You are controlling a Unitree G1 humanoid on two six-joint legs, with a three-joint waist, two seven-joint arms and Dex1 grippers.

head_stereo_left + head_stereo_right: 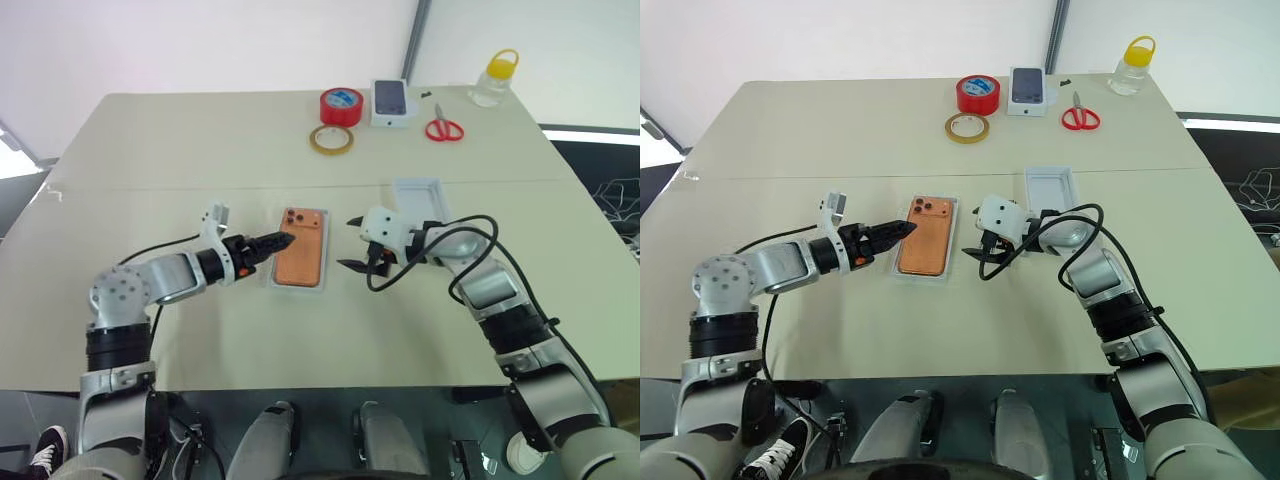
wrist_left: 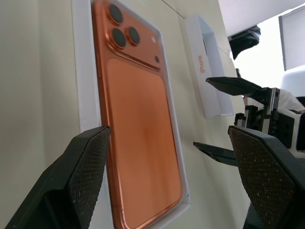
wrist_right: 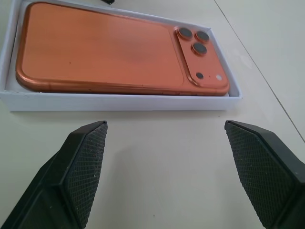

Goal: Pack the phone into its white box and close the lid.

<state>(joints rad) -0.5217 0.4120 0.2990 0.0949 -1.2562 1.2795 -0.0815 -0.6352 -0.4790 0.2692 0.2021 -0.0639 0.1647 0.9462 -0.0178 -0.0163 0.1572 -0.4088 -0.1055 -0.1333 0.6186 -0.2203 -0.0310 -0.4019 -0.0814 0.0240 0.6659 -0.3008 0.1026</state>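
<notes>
The orange phone lies back up inside the shallow white box at the middle of the table, its camera bump at the far end. My left gripper is open at the phone's left edge, holding nothing. My right gripper is open just right of the box, also empty. The white lid lies inside up on the table behind the right gripper. In the left wrist view the phone sits in the box, with the lid beyond. In the right wrist view the phone lies past the box wall.
At the table's far side are a red tape roll, a yellowish tape ring, a small white carton with a dark phone picture, red scissors and a yellow-capped bottle. A seam crosses the tabletop.
</notes>
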